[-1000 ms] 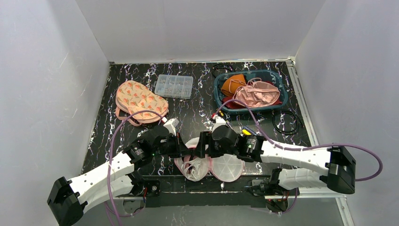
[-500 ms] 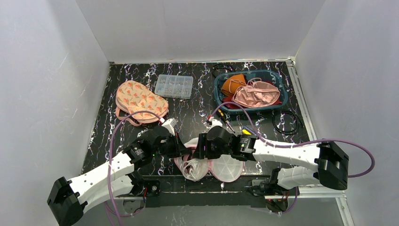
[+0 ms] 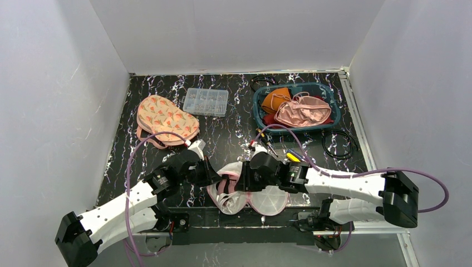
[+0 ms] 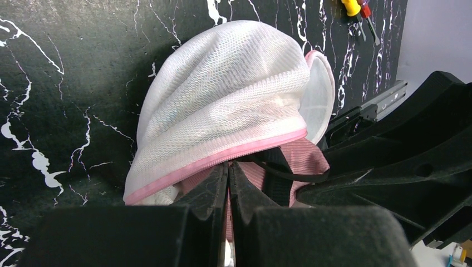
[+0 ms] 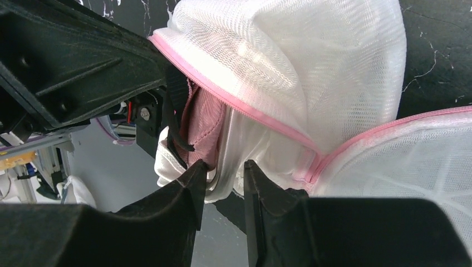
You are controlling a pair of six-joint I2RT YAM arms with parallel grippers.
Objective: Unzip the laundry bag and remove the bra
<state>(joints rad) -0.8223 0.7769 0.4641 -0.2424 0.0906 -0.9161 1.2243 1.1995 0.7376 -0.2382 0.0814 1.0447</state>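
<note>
The white mesh laundry bag (image 3: 267, 197) with pink zip trim lies open in two round halves at the table's near edge. My left gripper (image 3: 216, 177) is shut on the bag's pink zip edge (image 4: 222, 161) and holds its left half (image 4: 222, 94) lifted. A pink ribbed bra (image 4: 303, 161) with a black strap shows inside the opening, and also in the right wrist view (image 5: 203, 119). My right gripper (image 3: 240, 179) is at the opening, its jaws a little apart around a fold of white cloth (image 5: 225, 167), with one fingertip (image 5: 199, 169) touching the pink bra.
A teal basket (image 3: 260, 108) of clothes stands at the back right. A clear plastic box (image 3: 206, 102) and a floral pouch (image 3: 165, 118) lie at the back left. Black cable rings (image 3: 338, 143) and screwdrivers (image 3: 290, 156) lie right of the bag. The table's edge is just below the bag.
My right gripper has moved in towards the bag's opening and dropped slightly. My left gripper has kept hold of the zip edge, and pink cloth now shows in the gap.
</note>
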